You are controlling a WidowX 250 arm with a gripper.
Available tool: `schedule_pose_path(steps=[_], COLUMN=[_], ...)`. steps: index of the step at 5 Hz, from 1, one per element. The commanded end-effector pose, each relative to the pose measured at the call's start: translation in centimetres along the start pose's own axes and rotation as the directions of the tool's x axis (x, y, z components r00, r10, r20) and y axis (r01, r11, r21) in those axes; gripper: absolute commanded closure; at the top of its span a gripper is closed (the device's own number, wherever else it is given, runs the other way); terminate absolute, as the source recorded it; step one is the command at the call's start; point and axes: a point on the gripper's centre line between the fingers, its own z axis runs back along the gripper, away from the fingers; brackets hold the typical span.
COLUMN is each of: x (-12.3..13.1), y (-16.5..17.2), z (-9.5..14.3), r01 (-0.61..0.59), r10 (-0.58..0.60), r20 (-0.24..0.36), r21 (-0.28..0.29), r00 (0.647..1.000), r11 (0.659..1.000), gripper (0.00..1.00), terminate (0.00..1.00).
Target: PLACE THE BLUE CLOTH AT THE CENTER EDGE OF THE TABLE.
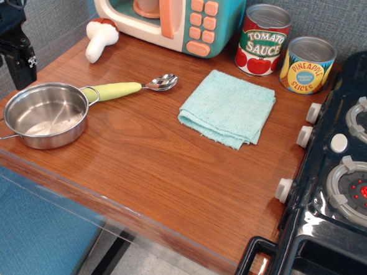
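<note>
The blue cloth (229, 108) is a folded aqua terry towel lying flat on the reddish-brown table (150, 173), toward the back right, in front of the two cans. My gripper (17, 59) is a black shape at the far left edge of the view, above and left of the steel pot, far from the cloth. Its fingers are not clearly shown, and nothing is seen in it.
A steel pot (44, 115) stands at the front left. A spoon with a yellow-green handle (127, 88) lies beside it. A toy mushroom (101, 38), toy microwave (172, 15), tomato sauce can (263, 39) and pineapple can (307, 64) line the back. A black toy stove (343, 178) borders the right.
</note>
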Motion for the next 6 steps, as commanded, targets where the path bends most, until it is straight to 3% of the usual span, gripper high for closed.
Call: schedule_pose_path(steps=[1, 3, 4, 5, 6], x=[0.0, 4.1, 6.4, 10.5, 14.1], y=[0.0, -8.9, -13.8, -18.3, -20.7], z=[0.0, -0.2, 1.1, 1.4, 1.8], r01=[0.000, 0.091, 0.155, 0.095, 0.077], r10=[0.000, -0.092, -0.155, -0.088, -0.064], r20=[0.000, 0.068, 0.155, 0.193, 0.217], r21=[0.000, 0.019, 0.009, -0.026, -0.050], r00=[1.000, 0.993, 0.976, 0.977, 0.974], r11=[1.000, 0.996, 0.988, 0.995, 0.996], gripper=[0.00, 0.00, 0.00, 0.00, 0.00], terminate=[0.00, 0.00, 0.00, 0.00, 0.00])
